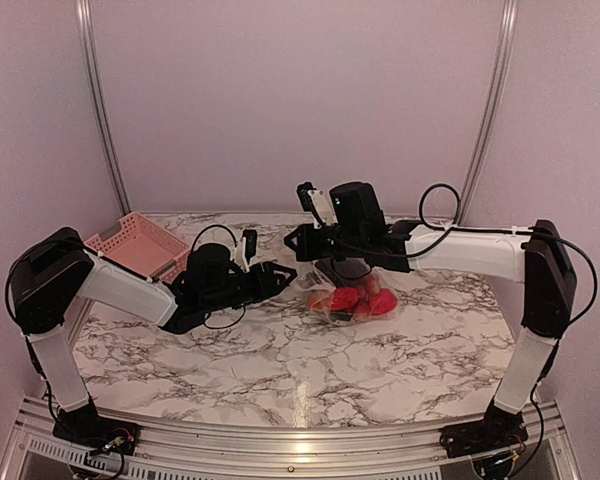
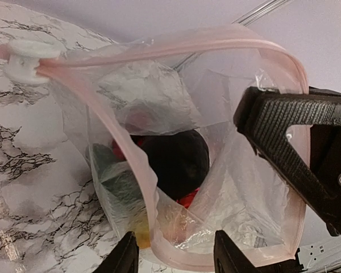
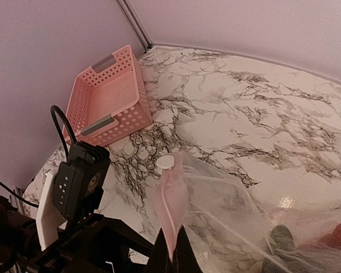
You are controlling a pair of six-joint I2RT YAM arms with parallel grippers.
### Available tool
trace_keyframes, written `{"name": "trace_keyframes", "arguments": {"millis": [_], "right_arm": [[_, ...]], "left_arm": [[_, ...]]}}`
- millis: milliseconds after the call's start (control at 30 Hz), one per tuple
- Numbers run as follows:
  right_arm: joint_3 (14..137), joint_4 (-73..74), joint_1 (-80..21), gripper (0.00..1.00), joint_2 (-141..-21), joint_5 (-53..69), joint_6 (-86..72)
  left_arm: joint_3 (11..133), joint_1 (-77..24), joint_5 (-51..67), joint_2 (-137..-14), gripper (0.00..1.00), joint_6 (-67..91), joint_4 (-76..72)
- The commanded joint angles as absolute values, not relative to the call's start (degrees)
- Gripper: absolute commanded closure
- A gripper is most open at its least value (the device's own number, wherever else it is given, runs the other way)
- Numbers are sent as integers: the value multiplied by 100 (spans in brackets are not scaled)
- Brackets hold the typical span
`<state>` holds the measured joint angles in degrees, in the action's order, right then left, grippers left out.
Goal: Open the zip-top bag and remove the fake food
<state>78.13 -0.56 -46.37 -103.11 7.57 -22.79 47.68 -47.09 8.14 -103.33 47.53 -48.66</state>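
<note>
- Marble-print table (image 1: pixel 280 370), with a pink basket (image 3: pixel 108 96) off in the back-left corner, well apart from the action.
- zip-top bag (image 2: pixel 238 193) sits mid-table with its mouth already gaping and the fake food (image 1: pixel 352 299) piled inside.
- right gripper (image 3: pixel 173 259) has its jaws pinched together on the pink zip strip (image 2: pixel 176 48), holding one lip up.
- left gripper (image 2: pixel 170 256) has its jaws apart, straddling the opposite lip, nothing pinched yet.
- imo the trick is to close squarely on the strip, not the slippery film below it. Then pull away gently so the mouth widens without dumping the fruit.
</note>
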Motion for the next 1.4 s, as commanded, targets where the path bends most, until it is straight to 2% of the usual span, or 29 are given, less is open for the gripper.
{"name": "trace_keyframes", "arguments": {"millis": [0, 167, 367, 667, 900, 1133, 1333, 1367], "right_arm": [[7730, -259, -4671, 100, -10019, 860, -2347], [7596, -307, -4671, 100, -9879, 881, -2356], [7423, -225, -4628, 100, -9746, 746, -2229], [7020, -38, -4453, 100, -9476, 545, -1953], [6806, 199, -4378, 100, -9271, 339, -1796], [6954, 224, -4524, 100, -9401, 764, -1730], [7216, 272, -4814, 100, -9852, 1043, -1701], [7242, 258, -4829, 100, -9901, 1052, -1705]], "left_arm": [[5113, -4725, 989, -10592, 57, 4878, -5256], [5334, -4721, 967, -10828, 73, 4921, -5046], [5044, -4715, 967, -10583, 100, 4933, -4841], [4420, -4650, 29, -9601, 100, 4520, -2640], [4448, -4618, -278, -10076, 100, 4437, -1498], [4598, -4553, -265, -10445, 100, 4459, -1448], [4155, -4561, 397, -9978, 100, 4091, -2653], [3952, -4562, 458, -9830, 97, 4073, -2865]]}}
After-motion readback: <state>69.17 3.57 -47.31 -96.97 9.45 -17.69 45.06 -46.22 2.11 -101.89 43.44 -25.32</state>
